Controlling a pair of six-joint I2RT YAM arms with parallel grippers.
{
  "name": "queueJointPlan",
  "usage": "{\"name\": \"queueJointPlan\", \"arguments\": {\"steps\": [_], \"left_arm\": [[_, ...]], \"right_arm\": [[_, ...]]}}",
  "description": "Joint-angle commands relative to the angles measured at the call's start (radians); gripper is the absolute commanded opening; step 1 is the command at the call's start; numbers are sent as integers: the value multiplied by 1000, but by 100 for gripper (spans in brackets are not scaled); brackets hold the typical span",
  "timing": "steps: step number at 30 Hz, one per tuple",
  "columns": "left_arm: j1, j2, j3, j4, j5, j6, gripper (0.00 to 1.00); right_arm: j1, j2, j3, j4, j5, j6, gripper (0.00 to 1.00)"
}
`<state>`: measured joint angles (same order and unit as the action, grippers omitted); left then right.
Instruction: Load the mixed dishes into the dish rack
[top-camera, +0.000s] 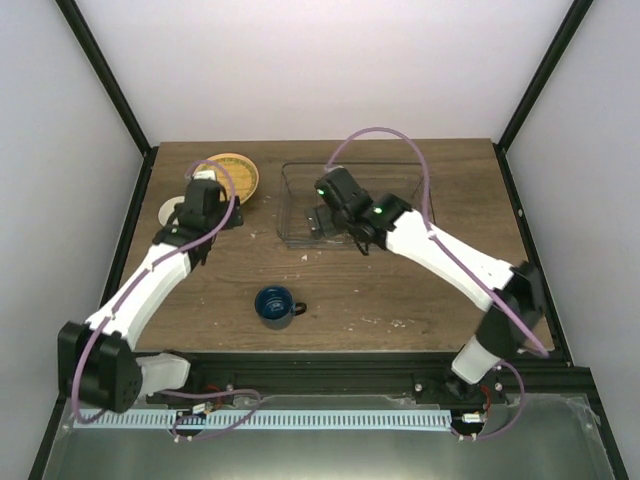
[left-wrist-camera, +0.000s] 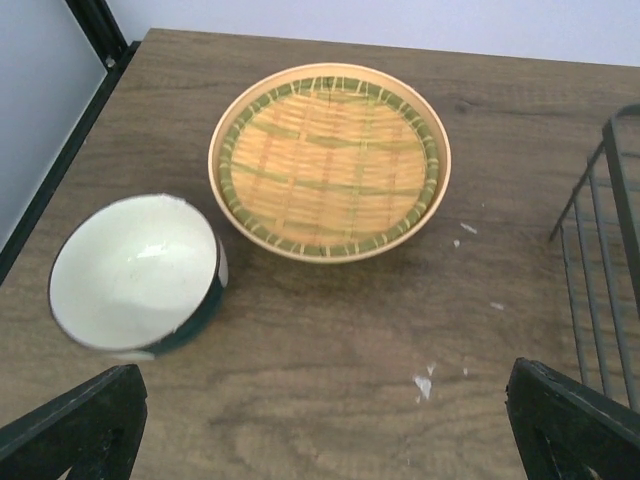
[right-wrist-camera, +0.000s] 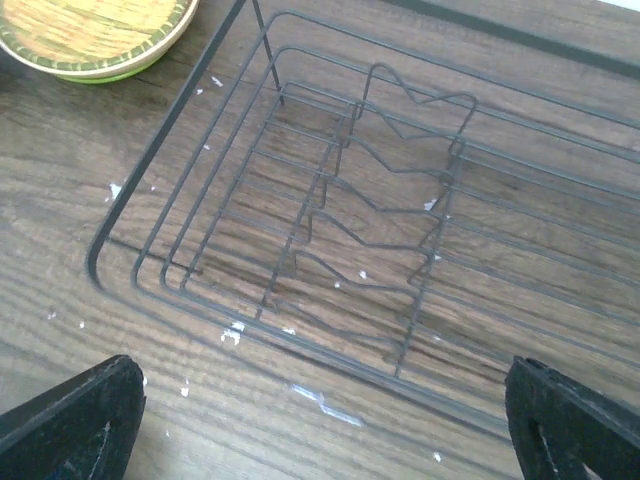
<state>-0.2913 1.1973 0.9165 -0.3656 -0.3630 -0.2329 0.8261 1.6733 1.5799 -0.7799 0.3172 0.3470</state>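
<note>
Now my left fingers (left-wrist-camera: 80, 425) are spread wide, empty: the plate (left-wrist-camera: 330, 160) lies face-up ahead, the cup (left-wrist-camera: 135, 275) mouth-up ahead-left. My right fingers (right-wrist-camera: 70, 415), likewise spread, hang at the near-left corner of the rack (right-wrist-camera: 163, 135), whose long axis runs left-right ahead. The mug (top-camera: 273, 303) stands well behind, handle pointing right.

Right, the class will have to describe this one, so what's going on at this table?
Two robot arms are set to load dishes into a wire dish rack, which holds nothing yet. The left gripper hangs open above the grid-patterned plate and the small cup at the table's far left. The right gripper is open over the rack. A dark blue mug sits alone nearer the arm bases. Nothing is held.
</note>
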Motion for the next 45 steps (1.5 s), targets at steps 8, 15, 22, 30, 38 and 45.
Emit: {"name": "queueJointPlan", "arguments": {"steps": [8,15,22,30,38,45], "left_arm": [[194,320,303,-113,91,29,100],[272,403,331,-173,65,40,100],[273,461,328,-212,31,51,100],[273,554,356,-217,-19,67,100],[273,661,402,-215,-9,76,96],[273,728,432,-207,9,73,90]], "right_arm": [[1,-452,-473,349,-155,-99,100],[1,-500,-622,349,-158,-79,100],[1,-549,-677,384,-129,-73,100],[1,-578,-695,381,-157,-60,100],[1,-579,-706,371,-146,-62,100],[1,-567,-704,360,-129,-69,100]]}}
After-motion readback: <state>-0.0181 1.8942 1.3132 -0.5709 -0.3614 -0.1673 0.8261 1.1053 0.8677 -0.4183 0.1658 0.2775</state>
